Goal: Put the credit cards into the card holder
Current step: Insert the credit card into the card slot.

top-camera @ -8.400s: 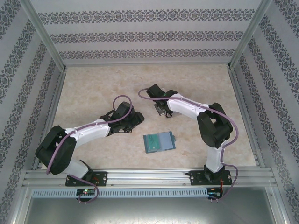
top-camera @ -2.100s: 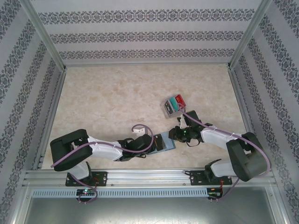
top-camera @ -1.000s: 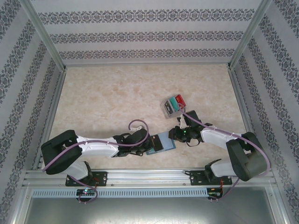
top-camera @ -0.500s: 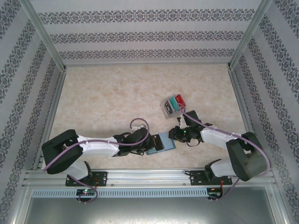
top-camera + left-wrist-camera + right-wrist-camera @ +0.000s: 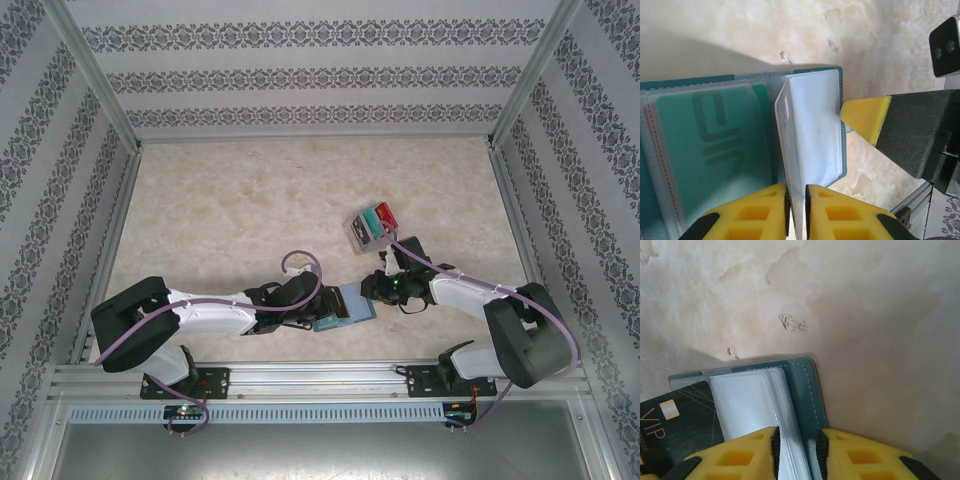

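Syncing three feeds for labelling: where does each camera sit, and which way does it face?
Top external: above and behind, looking down at the table; left arm and right arm show, bases nearest.
Left wrist: looks past the left gripper onto the open card holder.
Right wrist: looks past the right gripper at the card holder's edge.
Shared: the card holder in all three.

We are seeing the teal-blue card holder (image 5: 346,304) lying open and flat, a dark VIP card upright over it in the left gripper. A teal-green card (image 5: 710,150) is sitting inside a sleeve, and a red card (image 5: 386,214) is standing well apart.
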Action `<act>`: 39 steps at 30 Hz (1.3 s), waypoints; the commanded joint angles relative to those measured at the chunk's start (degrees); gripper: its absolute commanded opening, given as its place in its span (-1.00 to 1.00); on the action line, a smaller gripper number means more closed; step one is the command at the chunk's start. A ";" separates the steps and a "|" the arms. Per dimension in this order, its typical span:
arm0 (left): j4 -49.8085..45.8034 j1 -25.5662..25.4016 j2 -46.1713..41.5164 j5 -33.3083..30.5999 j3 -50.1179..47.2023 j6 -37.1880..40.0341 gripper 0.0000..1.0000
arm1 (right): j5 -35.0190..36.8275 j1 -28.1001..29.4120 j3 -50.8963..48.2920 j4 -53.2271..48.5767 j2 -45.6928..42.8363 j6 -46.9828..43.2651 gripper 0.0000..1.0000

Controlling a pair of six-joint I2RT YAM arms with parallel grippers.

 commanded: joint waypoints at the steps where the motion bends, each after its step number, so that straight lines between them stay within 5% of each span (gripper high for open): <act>1: 1.79 0.77 0.92 0.85 1.50 0.75 -0.78 | 2.79 0.74 -0.88 -2.09 2.46 -1.01 -0.41; 5: -1.42 0.77 0.22 -0.13 1.05 -0.28 -1.00 | 2.81 0.70 -0.91 -2.18 2.38 -1.01 -0.41; 39: 7.76 2.00 5.50 5.53 -1.70 -0.85 -1.00 | 2.70 0.66 -0.80 -2.32 2.64 -1.03 -0.40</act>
